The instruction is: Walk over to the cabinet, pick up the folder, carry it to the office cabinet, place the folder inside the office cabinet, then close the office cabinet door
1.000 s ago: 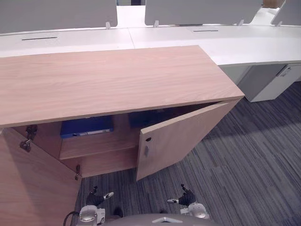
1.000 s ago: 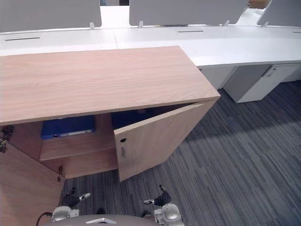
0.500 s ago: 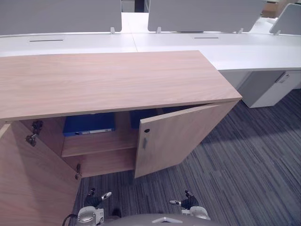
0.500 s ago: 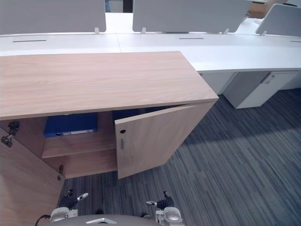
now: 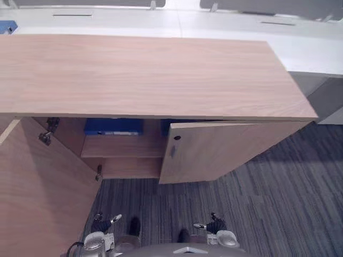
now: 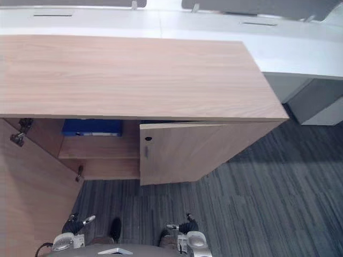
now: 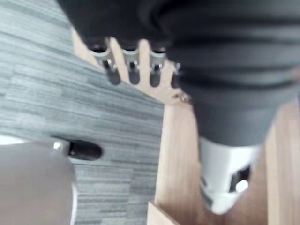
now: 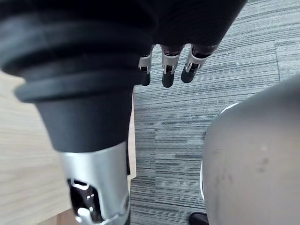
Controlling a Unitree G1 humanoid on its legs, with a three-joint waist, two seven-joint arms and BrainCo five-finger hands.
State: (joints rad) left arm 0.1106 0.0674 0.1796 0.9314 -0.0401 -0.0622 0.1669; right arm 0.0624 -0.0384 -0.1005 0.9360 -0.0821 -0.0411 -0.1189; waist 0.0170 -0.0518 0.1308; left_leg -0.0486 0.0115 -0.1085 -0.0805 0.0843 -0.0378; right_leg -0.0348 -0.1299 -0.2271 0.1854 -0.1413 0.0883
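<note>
My L hand [image 5: 101, 225] & R hand [image 5: 214, 225] hung relaxed, empty; folder [image 5: 113, 127] sat on shelf [image 5: 123, 147] fwd-left, wide-open L door [image 5: 37, 187] nearest L hand.

Folder [image 5: 113, 126] on the shelf [image 5: 123, 145] inside the cabinet [image 5: 150, 75], left of its right door [image 5: 225, 150]; desk [image 5: 134, 22] behind, carpet [image 5: 278, 203] in front.
</note>
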